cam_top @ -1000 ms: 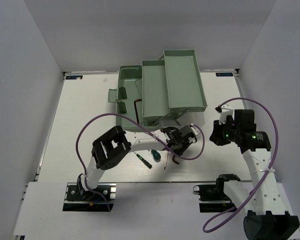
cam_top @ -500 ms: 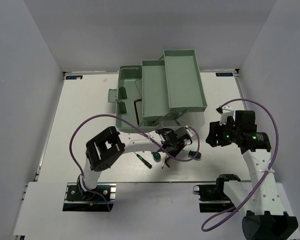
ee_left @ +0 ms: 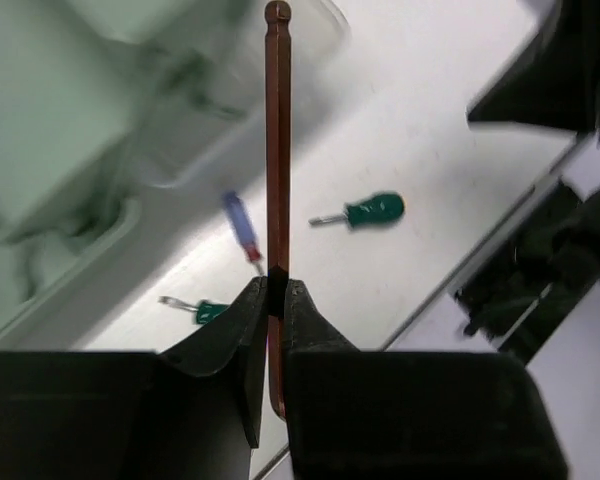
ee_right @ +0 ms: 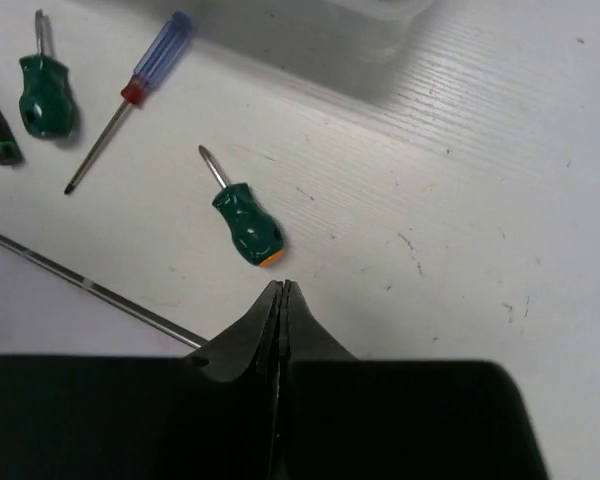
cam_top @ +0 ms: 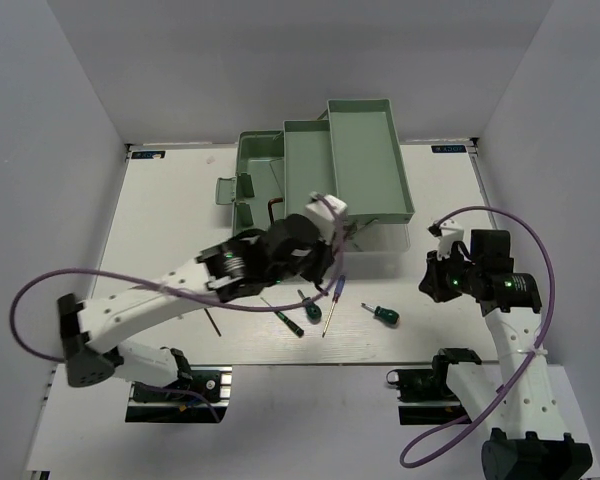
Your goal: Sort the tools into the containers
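Far left: thin dark rod (cam_top: 211, 322) on the table (cam_top: 160, 220), seemingly a tool, unsorted
Toolbox (cam_top: 370, 160): open, one hex key (cam_top: 273, 207) already in its bottom well
Left gripper (ee_left: 270, 292): pinching a second hex key (ee_left: 278, 150), held up beside the toolbox, not yet dropped
Screwdrivers: thin green (cam_top: 285, 320), stubby green (cam_top: 310, 308), blue (cam_top: 332, 295), second stubby (ee_right: 248, 228), all loose on the table
Right gripper (ee_right: 282, 290): pressed together, empty, well above the table, to the right of the second stubby
Progress: early, most left to sort

White table (cam_top: 150, 230), pale grey walls (cam_top: 50, 100), blue corner stickers (cam_top: 150, 154)
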Tool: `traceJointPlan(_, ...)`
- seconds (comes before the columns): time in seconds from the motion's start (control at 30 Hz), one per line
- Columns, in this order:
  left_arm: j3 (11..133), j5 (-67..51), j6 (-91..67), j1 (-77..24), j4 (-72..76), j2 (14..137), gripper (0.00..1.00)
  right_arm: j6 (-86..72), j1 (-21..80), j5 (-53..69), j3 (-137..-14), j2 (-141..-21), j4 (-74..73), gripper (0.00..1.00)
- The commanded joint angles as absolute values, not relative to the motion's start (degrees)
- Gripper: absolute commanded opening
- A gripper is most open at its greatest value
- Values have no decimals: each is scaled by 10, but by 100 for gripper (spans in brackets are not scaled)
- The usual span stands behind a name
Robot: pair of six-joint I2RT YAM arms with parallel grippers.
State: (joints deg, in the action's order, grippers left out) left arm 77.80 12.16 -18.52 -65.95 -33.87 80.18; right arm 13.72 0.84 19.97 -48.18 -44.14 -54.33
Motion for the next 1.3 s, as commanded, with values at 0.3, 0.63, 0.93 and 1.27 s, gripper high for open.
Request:
traceJointPlan(0.3, 765, 375, -199, -536, -360, 671, 0, 413, 9, 465, -476, -430, -675, 52)
traceJointPlan(0.63, 800, 207, -181, -339, -292, 856, 0, 544, 16, 540, -521, -451, -795, 47)
traceJointPlan(0.93, 889, 140, -163, -300, -341, 966, 59, 532, 26, 548, -512, -450, -764, 54)
traceJointPlan(1.27, 767, 185, -366, -302, -532, 734, 71, 349, 102, 356, -490, -499, -581, 25)
